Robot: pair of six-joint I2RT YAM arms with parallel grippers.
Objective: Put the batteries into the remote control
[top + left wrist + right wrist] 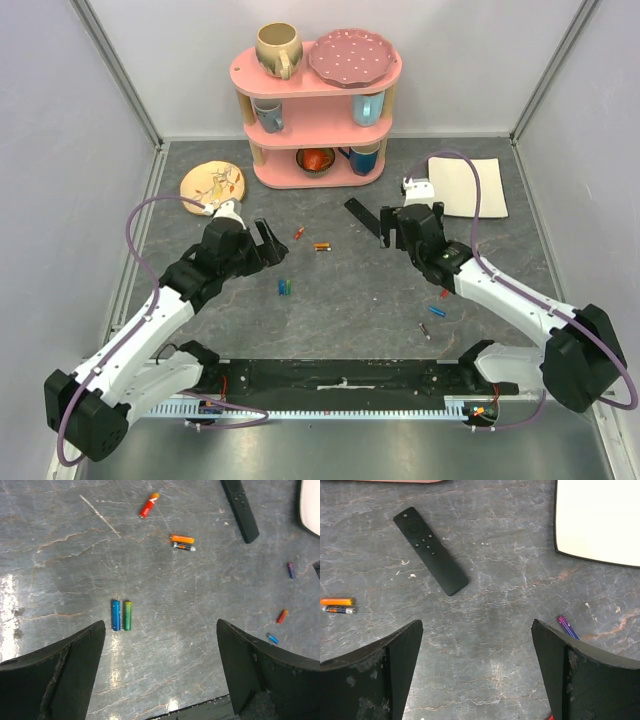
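1. Currently seeing left gripper (pixel 160 630) spread wide with nothing between its fingers. Same for right gripper (pixel 477 625): fingers far apart, empty.
2. Spotted remote control (pixel 431 550) lying flat ahead and left of the right gripper, well apart from its fingers, button face up. No battery slot showing, so probably on the underside.
3. Judged it light, stiff and smooth, likely to skid on the table (pixel 200 605) if nudged. Best gripped across the narrow width near mid-length, with the long edges against the pads.
4. Found blue battery (pixel 116 615) and green battery (pixel 128 615) side by side just ahead of the left gripper's left finger. Orange battery (pixel 182 539) and dark battery (pixel 183 546) paired farther ahead, red battery (pixel 148 505) beyond those. Purple battery (pixel 567 627) just beside the right gripper's right finger.
5. Judged all of these light, hard and round, apt to roll away. Best pinched across the barrel at the middle, fingers square to the axis.
6. Looked for brands or lettering and could read none. Only plain button marks on the remote control, and battery print too small to read.
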